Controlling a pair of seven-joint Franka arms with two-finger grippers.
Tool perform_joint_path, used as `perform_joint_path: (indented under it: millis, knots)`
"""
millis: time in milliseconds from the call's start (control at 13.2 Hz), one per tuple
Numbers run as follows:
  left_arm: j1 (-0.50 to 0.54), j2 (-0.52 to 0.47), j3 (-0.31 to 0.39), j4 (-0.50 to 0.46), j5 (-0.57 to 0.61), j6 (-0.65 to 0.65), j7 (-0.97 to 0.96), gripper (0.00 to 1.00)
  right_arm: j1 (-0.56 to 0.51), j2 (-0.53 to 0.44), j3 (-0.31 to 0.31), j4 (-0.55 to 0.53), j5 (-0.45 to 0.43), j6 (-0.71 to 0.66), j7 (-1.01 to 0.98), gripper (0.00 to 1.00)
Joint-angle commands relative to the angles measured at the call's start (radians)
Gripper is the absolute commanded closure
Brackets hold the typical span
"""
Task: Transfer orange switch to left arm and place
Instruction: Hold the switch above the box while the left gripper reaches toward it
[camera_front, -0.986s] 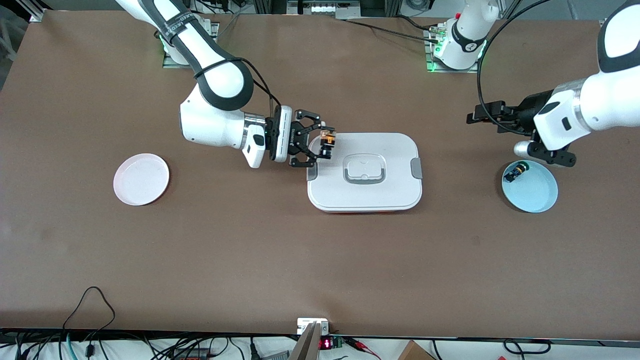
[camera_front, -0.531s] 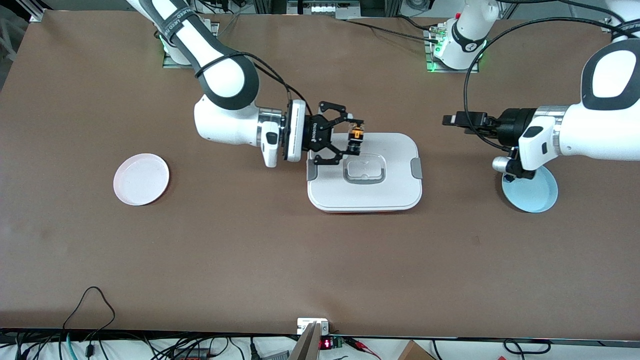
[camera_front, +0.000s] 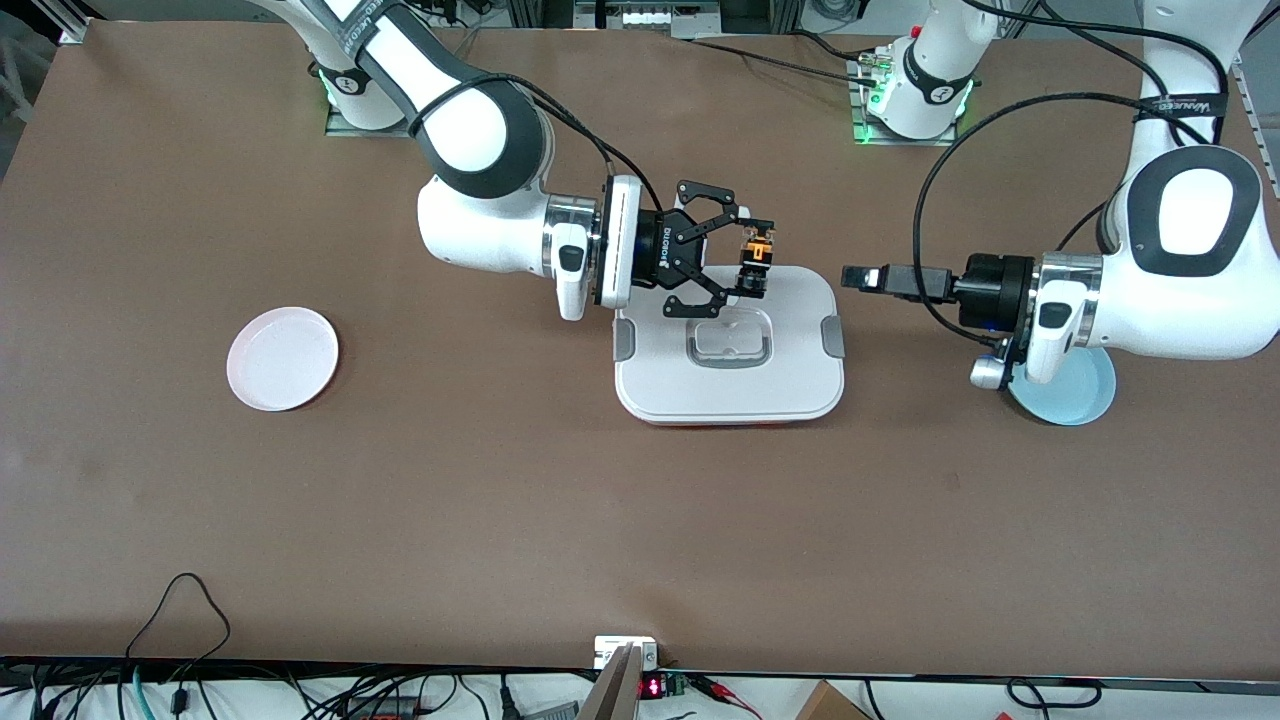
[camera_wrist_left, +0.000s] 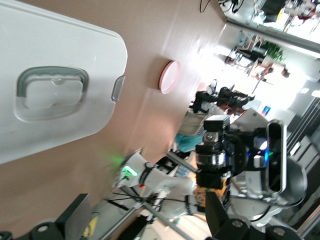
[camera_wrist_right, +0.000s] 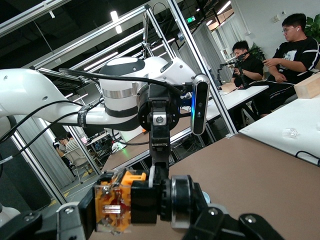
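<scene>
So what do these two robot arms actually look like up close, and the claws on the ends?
Both arms are glossy white rounded segments with black bands at the joints, silver rings near the wrists, and thin black cables looping alongside. The right arm carries a black strap with white lettering; so does the left arm. The right gripper is a black skeletal linkage with two fingers. The left gripper is black too. Green lights glow at the bases.

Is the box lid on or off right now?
On. The box shows its white lid seated flat, recessed grey-outlined handle on top and grey clips at both ends; the left wrist view shows the same. Whether the clips are latched cannot be told.
</scene>
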Motion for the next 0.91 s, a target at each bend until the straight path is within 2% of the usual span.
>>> perform_joint_path:
  millis: [0, 152, 303, 607, 683, 834]
  knots:
    - [-0.009, -0.035, -0.034, -0.018, -0.05, 0.069, -0.152, 0.0, 0.005, 0.019, 0.002, 0.039, 0.025, 0.009, -0.014, 0.89]
    - [-0.018, -0.023, -0.04, -0.018, -0.1, 0.115, -0.142, 0.0, 0.003, 0.019, 0.002, 0.041, 0.025, 0.009, -0.012, 0.89]
    - [-0.061, -0.015, -0.084, -0.018, -0.116, 0.223, -0.136, 0.0, 0.002, 0.019, 0.001, 0.041, 0.025, 0.009, -0.011, 0.89]
    - [-0.09, 0.0, -0.1, -0.021, -0.163, 0.225, -0.124, 0.0, 0.005, 0.019, 0.001, 0.041, 0.032, 0.009, -0.009, 0.89]
    - [-0.089, -0.006, -0.1, -0.033, -0.163, 0.218, -0.124, 0.03, 0.005, 0.019, 0.001, 0.041, 0.032, 0.009, -0.009, 0.89]
    - [-0.069, -0.008, -0.098, -0.035, -0.163, 0.134, -0.124, 0.17, 0.003, 0.019, 0.001, 0.039, 0.032, 0.009, -0.008, 0.89]
